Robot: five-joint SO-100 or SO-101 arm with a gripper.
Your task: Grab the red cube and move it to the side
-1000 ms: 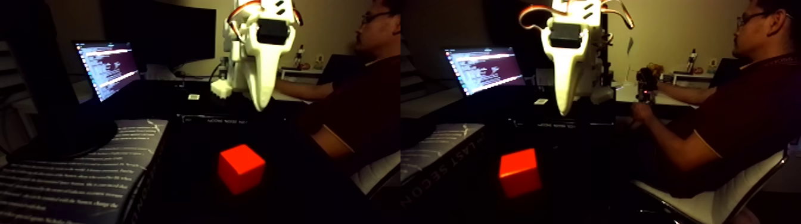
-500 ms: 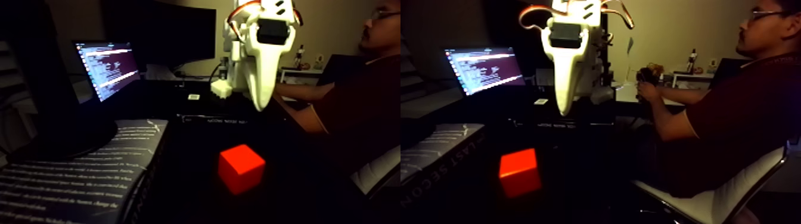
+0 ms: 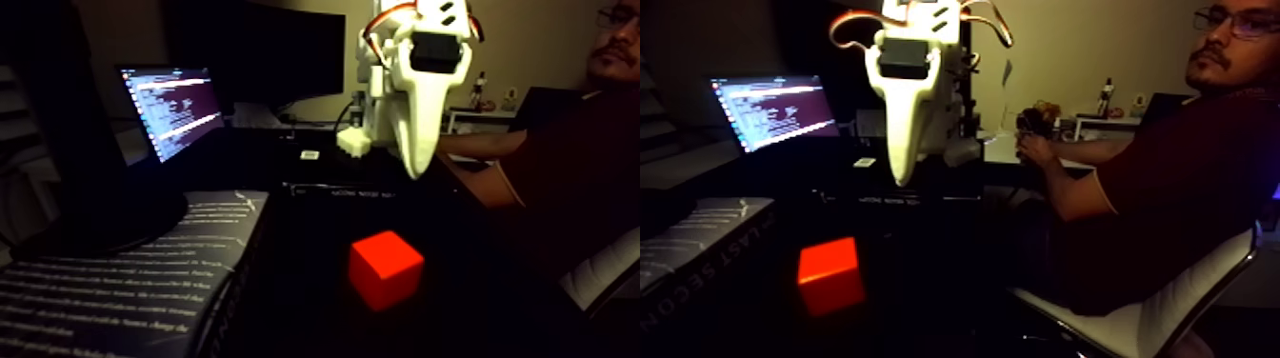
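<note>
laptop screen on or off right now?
On. The laptop screen glows with lines of text in the dark room, left of the white claw, which hangs above the red cube.

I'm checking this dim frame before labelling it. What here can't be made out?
- Gripper: its white fingers overlap in both halves of the fixed view, so open or shut is unclear.
- Red cube: its lower faces fade into the dark table, so its contact with the surface is unclear.
- Laptop screen: text too small and blurred to read.
- Arm's upper part: cut off by the top edge.
</note>
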